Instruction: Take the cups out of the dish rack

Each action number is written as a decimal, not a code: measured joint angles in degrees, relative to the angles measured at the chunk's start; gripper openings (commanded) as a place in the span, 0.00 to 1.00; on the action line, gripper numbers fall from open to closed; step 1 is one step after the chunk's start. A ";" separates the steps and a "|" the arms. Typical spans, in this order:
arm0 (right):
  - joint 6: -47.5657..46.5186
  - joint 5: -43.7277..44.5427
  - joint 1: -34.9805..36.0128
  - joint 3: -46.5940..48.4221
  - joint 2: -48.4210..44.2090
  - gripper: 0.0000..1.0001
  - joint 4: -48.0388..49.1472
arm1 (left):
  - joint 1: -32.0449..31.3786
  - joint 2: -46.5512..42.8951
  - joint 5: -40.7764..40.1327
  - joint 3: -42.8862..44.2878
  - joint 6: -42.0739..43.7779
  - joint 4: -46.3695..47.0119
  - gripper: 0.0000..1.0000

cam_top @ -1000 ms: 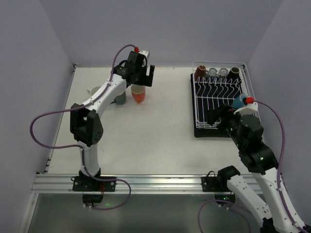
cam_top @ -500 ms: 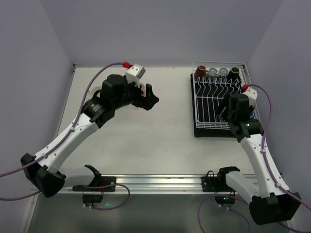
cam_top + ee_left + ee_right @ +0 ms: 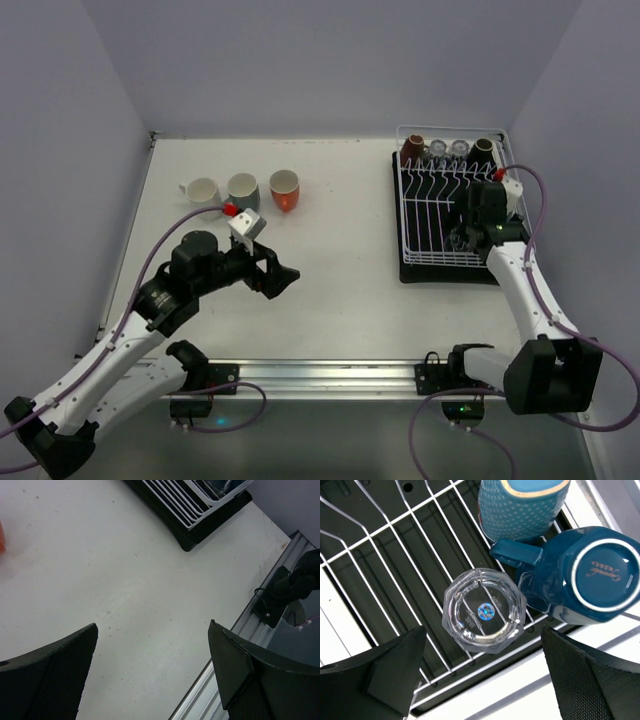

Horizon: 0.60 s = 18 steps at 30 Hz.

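The white wire dish rack (image 3: 425, 215) on its black tray stands at the right. At its back stand two dark brown cups (image 3: 411, 150) and two clear glasses (image 3: 447, 150). My right gripper (image 3: 459, 237) hovers open over the rack's front right corner. In the right wrist view it (image 3: 484, 632) straddles an upturned clear glass (image 3: 484, 611), apart from it. A blue mug (image 3: 592, 575) and a light blue cup (image 3: 520, 505) sit beside the glass. A white mug (image 3: 203, 190), a grey cup (image 3: 242, 190) and an orange cup (image 3: 285, 189) stand on the table at back left. My left gripper (image 3: 281, 279) is open and empty above the bare table.
The left wrist view shows my left gripper (image 3: 152, 627) over the white tabletop, with the rack's near corner (image 3: 200, 527) at the top and the metal rail (image 3: 235, 640) at the table's near edge. Walls close in at the back and both sides.
My left arm has drawn back from the cups at back left to the near middle of the table. My right gripper has moved over the rack's front right corner.
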 measured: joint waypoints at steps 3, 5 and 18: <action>0.00 -0.37 -0.37 0.50 2.23 0.97 0.74 | 0.00 -0.59 0.39 -2.03 0.11 0.02 0.94; 0.00 -0.79 -0.44 1.01 3.98 0.94 1.51 | 0.00 -0.46 0.76 -2.84 0.17 0.11 0.94; -0.04 -2.03 -0.72 1.07 6.62 0.43 4.17 | 0.00 0.50 2.40 -3.28 -0.24 2.75 0.92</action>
